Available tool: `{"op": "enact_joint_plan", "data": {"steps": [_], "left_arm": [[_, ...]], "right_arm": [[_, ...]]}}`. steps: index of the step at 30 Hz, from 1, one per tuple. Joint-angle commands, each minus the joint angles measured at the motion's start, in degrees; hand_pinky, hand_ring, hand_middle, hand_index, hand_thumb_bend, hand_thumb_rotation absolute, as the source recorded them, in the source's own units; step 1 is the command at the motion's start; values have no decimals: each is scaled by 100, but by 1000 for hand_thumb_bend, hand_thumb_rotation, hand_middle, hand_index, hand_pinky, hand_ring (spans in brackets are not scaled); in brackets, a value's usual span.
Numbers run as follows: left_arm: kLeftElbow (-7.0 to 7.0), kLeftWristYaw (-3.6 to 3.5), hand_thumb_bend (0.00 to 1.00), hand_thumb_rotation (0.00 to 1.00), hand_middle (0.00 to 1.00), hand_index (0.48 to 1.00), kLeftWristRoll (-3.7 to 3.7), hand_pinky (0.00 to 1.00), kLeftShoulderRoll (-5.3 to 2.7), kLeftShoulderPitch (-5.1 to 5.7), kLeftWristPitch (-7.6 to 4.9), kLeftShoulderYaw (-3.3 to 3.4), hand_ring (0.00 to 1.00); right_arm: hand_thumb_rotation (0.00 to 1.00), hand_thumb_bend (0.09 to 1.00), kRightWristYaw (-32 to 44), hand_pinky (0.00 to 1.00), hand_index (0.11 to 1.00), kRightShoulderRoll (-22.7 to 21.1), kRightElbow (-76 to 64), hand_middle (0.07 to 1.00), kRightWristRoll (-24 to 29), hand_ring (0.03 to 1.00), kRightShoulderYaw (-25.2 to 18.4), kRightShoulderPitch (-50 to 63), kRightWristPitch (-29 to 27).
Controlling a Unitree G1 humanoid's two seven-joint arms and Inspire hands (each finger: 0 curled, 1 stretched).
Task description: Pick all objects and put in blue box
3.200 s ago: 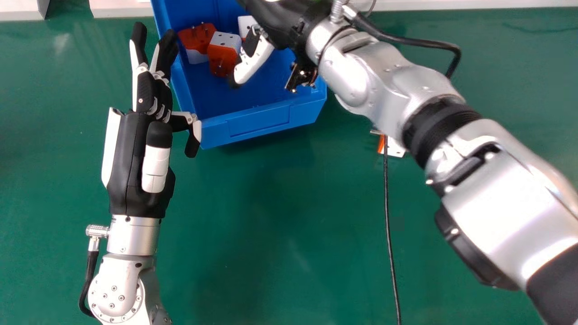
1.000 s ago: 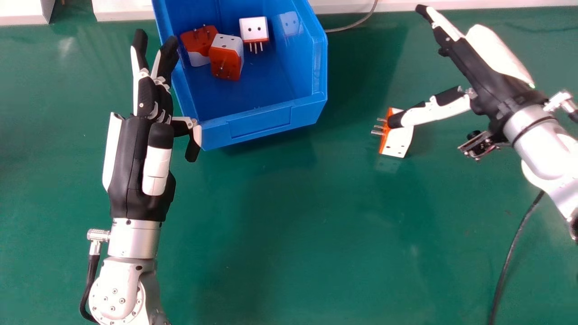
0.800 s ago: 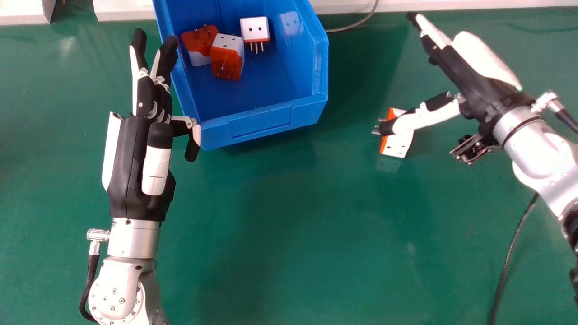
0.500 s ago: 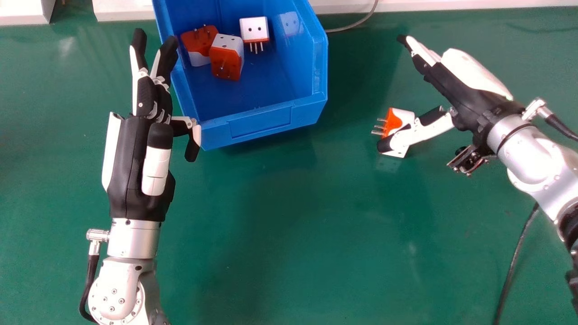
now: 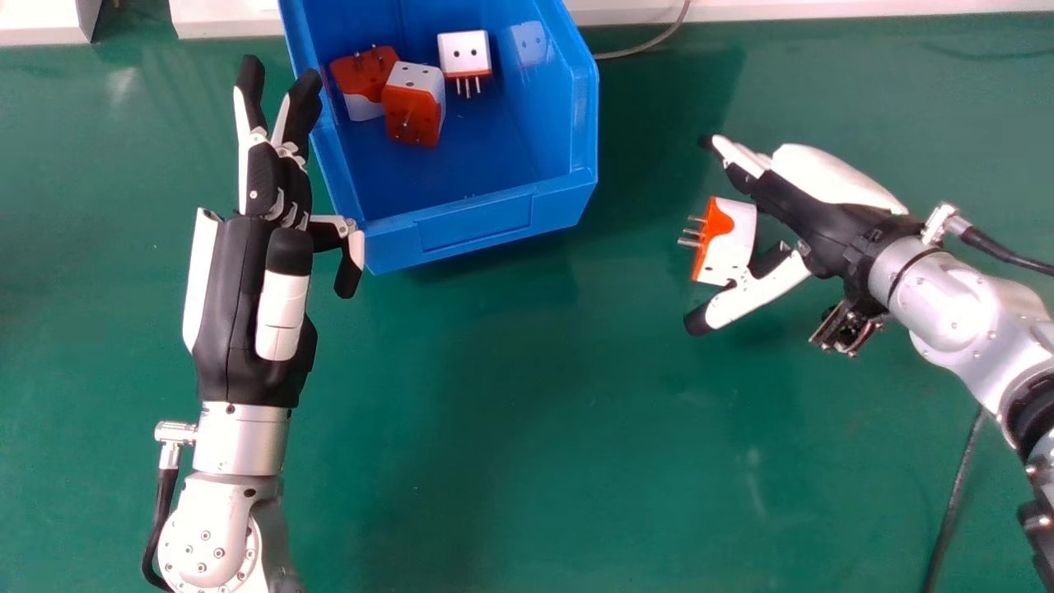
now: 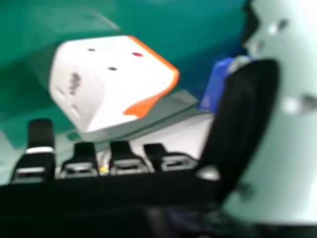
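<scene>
Lying on the green table [image 5: 510,412] in the head view, a white-and-orange plug [image 5: 729,239] sits at four o'clock from the blue box [image 5: 473,226], outside it, its pins aimed at nine o'clock. At three o'clock from the plug is the robot's right hand [image 5: 832,235], open and gripping nothing, fingers straight toward ten o'clock, thumb spread toward eight, the plug between them; whether hand and plug touch, the frames do not settle. Three more plugs rest inside the box: one [image 5: 414,103] in the middle, another [image 5: 358,74] just beside it at ten o'clock, the third [image 5: 464,53] apart at one. At eight o'clock from the box is the left hand [image 5: 239,305], open and holding nothing, fingers toward twelve. A grey wire [image 5: 650,43] runs by the box at two o'clock, while a black cable [image 5: 955,502] hangs at five
</scene>
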Motion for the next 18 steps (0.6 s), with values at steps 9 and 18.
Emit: {"op": "enact_joint_plan", "data": {"steps": [9,18], "left_arm": [[-171,-46,1000,929,958,850,-23,0,71,15,-22,-3,990],[-113,-36,1000,928,954,830,15,0,67,-14,-56,5,987]], "right_arm": [[312,1000,-59,822,1000,93,8,1000,-96,991,163,-173,131],[322,1000,-32,816,1000,69,11,1000,-155,981,185,-216,101]]}}
